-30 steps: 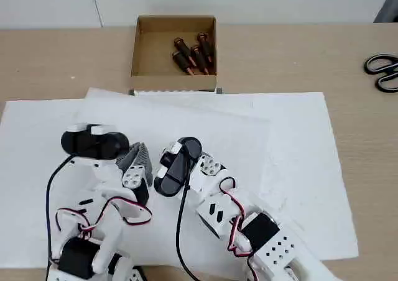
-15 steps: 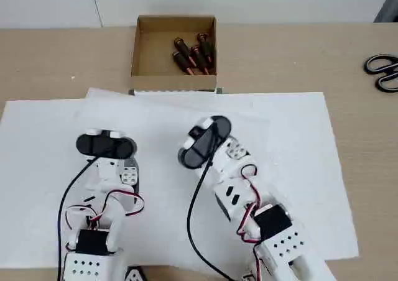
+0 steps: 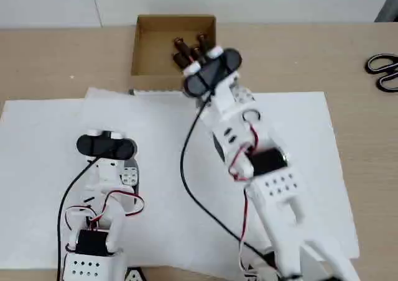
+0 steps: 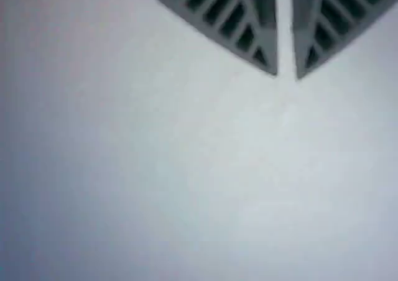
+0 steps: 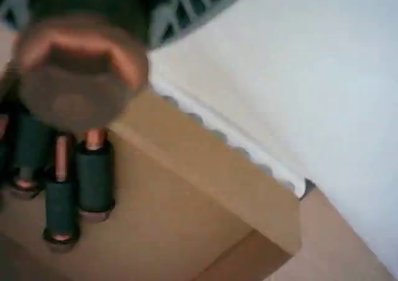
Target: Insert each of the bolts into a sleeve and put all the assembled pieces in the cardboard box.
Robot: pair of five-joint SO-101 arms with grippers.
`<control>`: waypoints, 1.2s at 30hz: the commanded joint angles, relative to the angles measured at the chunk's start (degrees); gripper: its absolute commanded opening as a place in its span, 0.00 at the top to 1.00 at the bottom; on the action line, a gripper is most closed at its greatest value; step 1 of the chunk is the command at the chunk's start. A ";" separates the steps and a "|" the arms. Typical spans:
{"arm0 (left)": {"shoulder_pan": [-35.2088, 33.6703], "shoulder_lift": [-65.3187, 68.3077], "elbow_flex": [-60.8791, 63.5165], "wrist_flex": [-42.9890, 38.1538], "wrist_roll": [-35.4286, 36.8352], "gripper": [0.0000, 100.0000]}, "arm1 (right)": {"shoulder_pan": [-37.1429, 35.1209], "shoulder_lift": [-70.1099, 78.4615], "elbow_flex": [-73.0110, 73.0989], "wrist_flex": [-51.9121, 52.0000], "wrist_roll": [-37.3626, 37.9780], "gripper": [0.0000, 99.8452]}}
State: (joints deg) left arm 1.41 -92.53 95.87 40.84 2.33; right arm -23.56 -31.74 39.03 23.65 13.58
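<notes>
The cardboard box (image 3: 144, 45) stands at the back of the table, with several assembled bolt-and-sleeve pieces (image 3: 188, 52) lying in its right half. My right arm (image 3: 249, 163) stretches over the box's near wall. In the right wrist view my right gripper (image 5: 93, 13) is shut on an assembled piece (image 5: 81, 76), a dark sleeve with a copper bolt head, held above the box's front wall (image 5: 205, 188). Other dark pieces (image 5: 81, 181) lie on the box floor below. My left gripper (image 4: 286, 74) hangs shut and holding nothing just above the white paper (image 4: 186, 181).
White paper sheets (image 3: 298, 144) cover the table's middle and front. Black scissors (image 3: 382, 69) lie at the far right edge. My left arm (image 3: 106, 169) sits at the front left over the paper.
My right arm has swung from the middle of the paper up to the box's front wall, carrying the piece. The left arm pulled back a second ago and has since stayed still.
</notes>
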 commanded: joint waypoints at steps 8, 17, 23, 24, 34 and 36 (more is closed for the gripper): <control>-0.44 -0.70 -0.22 -1.32 -0.09 1.00 | 1.63 37.58 -38.51 -1.36 2.99 1.00; -0.44 -0.70 -0.22 -1.32 -0.09 1.00 | 1.27 67.30 -71.30 -1.36 16.00 1.00; -0.44 -0.70 -0.22 -1.32 -0.09 1.00 | -0.22 82.86 -89.85 -1.19 21.80 1.00; -0.44 -0.70 -0.22 -1.32 -0.09 1.00 | -0.75 84.97 -92.40 -1.10 22.42 1.00; -0.44 -0.70 -0.22 -1.32 -0.09 1.00 | -3.47 94.29 -106.81 5.49 22.95 0.99; -0.44 -0.70 -0.22 -1.32 -0.09 1.00 | -3.56 94.37 -107.96 7.78 22.86 0.99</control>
State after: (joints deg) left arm 1.05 -92.53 95.87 40.84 2.24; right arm -26.81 64.44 -63.47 29.27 36.09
